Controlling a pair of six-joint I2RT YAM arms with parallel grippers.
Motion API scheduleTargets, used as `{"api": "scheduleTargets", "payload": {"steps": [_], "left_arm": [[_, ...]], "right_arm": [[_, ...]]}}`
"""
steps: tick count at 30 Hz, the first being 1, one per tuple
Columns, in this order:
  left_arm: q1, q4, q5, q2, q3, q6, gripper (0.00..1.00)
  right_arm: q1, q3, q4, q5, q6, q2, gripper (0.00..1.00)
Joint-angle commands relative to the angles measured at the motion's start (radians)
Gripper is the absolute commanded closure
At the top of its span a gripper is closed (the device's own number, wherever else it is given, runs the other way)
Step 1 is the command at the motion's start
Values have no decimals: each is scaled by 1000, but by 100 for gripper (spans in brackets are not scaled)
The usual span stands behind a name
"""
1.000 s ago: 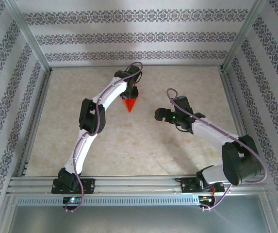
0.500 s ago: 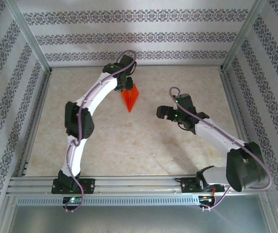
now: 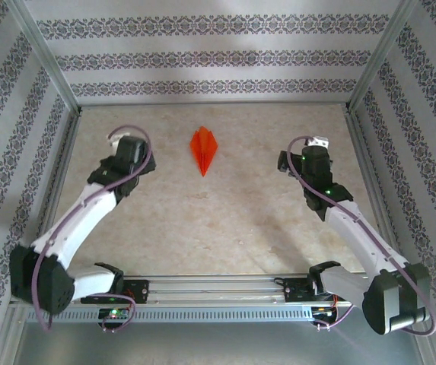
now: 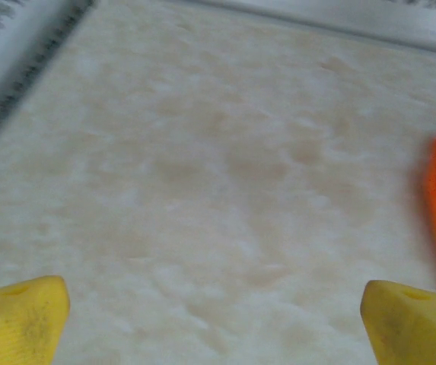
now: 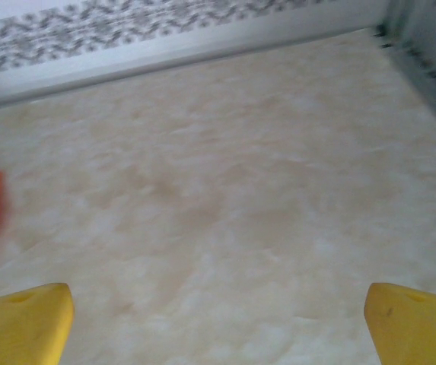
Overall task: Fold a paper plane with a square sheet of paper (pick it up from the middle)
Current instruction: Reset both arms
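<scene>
Two grippers, both empty. Left gripper (image 4: 214,327): yellow fingertips (image 4: 20,319) spread wide with nothing between them, over the bare beige marbled counter (image 3: 225,228), at the plane's 9 o'clock and well apart from it. Small orange-red folded paper plane (image 3: 204,150): lying on the counter toward its 12 o'clock side, nose pointing to 6 o'clock, touched by neither gripper. Right gripper (image 5: 218,323): jaws likewise wide apart, empty, at the plane's 3 o'clock, well apart.

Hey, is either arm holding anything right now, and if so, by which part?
Nothing is held. The left gripper and right gripper both stand open and empty, and the paper plane lies on the table between them, untouched.
</scene>
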Motion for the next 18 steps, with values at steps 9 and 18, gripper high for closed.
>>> {"api": "scheduleTargets", "payload": {"steps": [9,18], "left_arm": [[160,569,-178,-268,-529,181,1],[234,1151,81,-58,-711,352,1]], "right_arm": [[-108,-298,411,120,-142,-24,2],[-134,-362,685,-68,-307,133,2]]}}
